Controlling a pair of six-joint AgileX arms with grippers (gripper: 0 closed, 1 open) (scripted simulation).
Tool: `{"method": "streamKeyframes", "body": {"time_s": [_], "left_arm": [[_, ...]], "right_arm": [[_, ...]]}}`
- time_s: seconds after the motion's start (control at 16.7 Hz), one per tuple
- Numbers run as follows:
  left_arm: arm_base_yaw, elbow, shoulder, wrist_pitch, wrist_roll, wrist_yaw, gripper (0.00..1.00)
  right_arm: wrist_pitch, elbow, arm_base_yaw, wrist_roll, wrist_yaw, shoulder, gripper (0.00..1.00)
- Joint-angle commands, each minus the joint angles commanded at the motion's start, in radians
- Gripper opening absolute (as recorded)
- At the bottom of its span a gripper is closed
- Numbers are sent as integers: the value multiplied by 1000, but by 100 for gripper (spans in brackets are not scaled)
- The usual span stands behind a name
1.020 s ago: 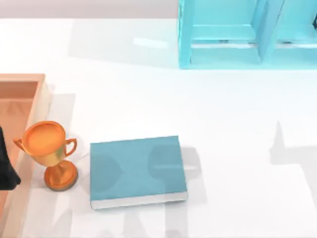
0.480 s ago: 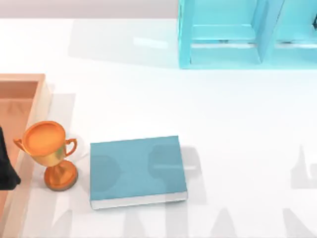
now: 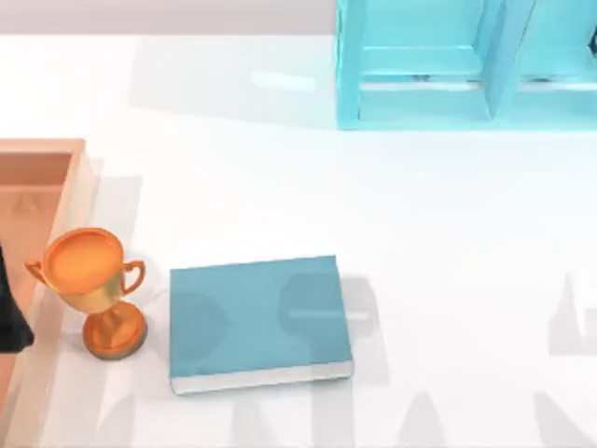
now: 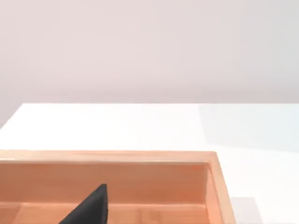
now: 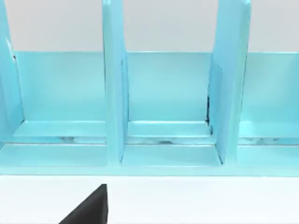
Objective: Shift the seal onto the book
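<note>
The seal is out of view. The book (image 3: pixel 259 320), a flat teal-blue hardcover with white page edges, lies on the white table near the front, left of centre, with nothing on its cover. A dark part of my left arm (image 3: pixel 9 315) sits at the far left edge over the wooden tray (image 3: pixel 42 159). In the left wrist view, a dark part of my left gripper (image 4: pixel 91 207) hangs above that tray's wooden wall (image 4: pixel 107 179). A dark part of my right gripper (image 5: pixel 91 207) shows in the right wrist view, facing the cyan shelf unit (image 5: pixel 168 107).
A shiny orange two-handled trophy (image 3: pixel 90 287) stands upright just left of the book, beside the wooden tray's right wall. The light cyan shelf unit (image 3: pixel 466 65) stands at the back right. Arm shadows fall on the table at the right and front.
The arm shadow at the table's right has slid farther right and toward the front. The dark part of my left arm has shifted slightly toward the left edge. Book and trophy have not moved.
</note>
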Motion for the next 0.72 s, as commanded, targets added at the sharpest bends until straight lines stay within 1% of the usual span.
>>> {"method": "streamKeyframes", "body": {"time_s": [0.12,0.3,0.72], "left_arm": [[17,90,95,-78,17,0,100],[52,286,316,-238,53,1,100],[152,866,1016,-705,160,2,100]], "right_arm": [[0,0,0,0,0,0,100],[0,0,0,0,0,0,100],[0,0,0,0,0,0,100]]}}
